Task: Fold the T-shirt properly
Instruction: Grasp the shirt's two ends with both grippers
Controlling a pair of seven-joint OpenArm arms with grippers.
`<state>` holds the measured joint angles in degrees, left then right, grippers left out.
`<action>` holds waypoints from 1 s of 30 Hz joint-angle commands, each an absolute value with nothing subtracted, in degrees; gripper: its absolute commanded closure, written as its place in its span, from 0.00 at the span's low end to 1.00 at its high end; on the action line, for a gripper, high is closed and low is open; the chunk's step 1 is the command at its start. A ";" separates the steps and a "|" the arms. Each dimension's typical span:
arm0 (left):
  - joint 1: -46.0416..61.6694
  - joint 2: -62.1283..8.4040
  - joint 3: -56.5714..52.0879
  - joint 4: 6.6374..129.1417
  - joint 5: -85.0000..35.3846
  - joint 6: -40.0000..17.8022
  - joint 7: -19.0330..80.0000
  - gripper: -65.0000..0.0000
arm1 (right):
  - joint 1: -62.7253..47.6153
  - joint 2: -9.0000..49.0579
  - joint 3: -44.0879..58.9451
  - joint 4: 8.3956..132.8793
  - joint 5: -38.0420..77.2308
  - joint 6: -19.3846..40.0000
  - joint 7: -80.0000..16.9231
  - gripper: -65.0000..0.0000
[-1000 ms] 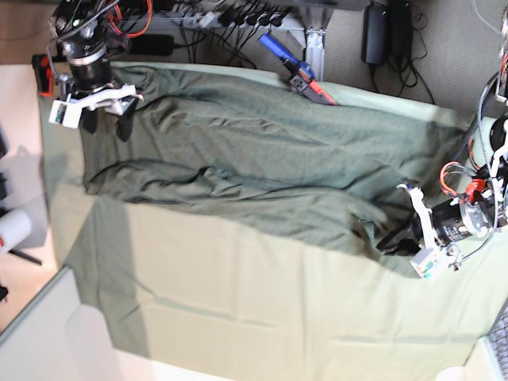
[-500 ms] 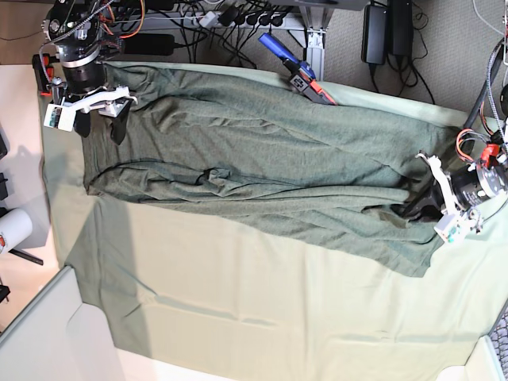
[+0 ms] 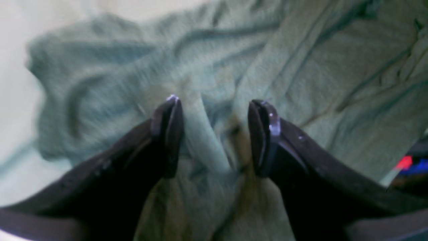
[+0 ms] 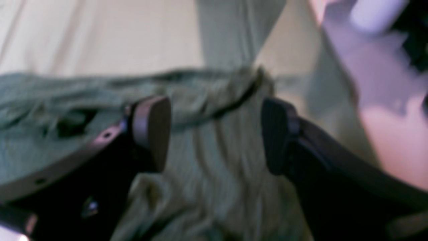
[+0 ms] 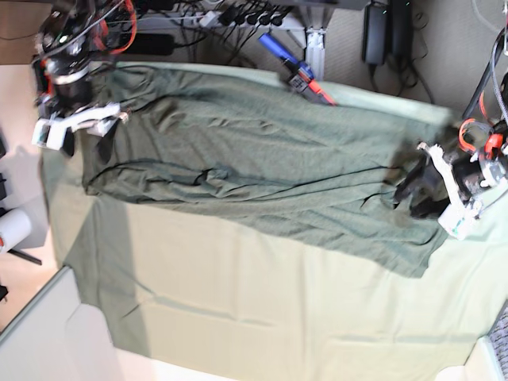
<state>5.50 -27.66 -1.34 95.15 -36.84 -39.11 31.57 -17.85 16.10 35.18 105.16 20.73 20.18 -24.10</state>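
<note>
T-shirt spread lengthwise on surface, one long fold apparent | left end effector released | right end effector released | cross-folds outstanding

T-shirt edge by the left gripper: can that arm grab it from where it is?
Probably yes. The left gripper is open right over rumpled T-shirt fabric, with a raised fold between its fingers and nothing blocking.

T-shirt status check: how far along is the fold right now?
Early. The T-shirt lies spread lengthwise across the table cloth, wrinkled, with one long fold visible. Nothing is in hand: the left gripper stands open over bunched fabric at one end, and the right gripper is open over the other end. The cross-folds remain to be done.
</note>
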 commanded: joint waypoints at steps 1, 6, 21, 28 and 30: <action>4.62 -28.80 -2.61 96.90 -38.39 -40.00 30.28 0.47 | -16.34 17.91 35.62 104.84 20.21 19.70 -22.50 0.36; 4.23 -31.51 -4.21 97.91 -39.16 -40.00 29.76 0.47 | -8.95 21.89 35.57 94.61 19.77 19.29 -22.50 0.36; -6.39 -32.36 -4.14 85.23 -37.43 -37.98 26.81 0.47 | 7.05 26.48 24.18 68.18 19.51 19.33 -20.51 0.36; -13.15 -32.36 -4.05 71.46 -37.43 -38.09 24.05 0.47 | 7.18 26.48 21.61 68.01 19.03 19.31 -19.44 0.36; -15.22 -32.32 -4.05 67.46 -37.45 -38.09 23.14 0.47 | 7.14 26.48 21.61 68.01 19.05 19.31 -19.44 0.36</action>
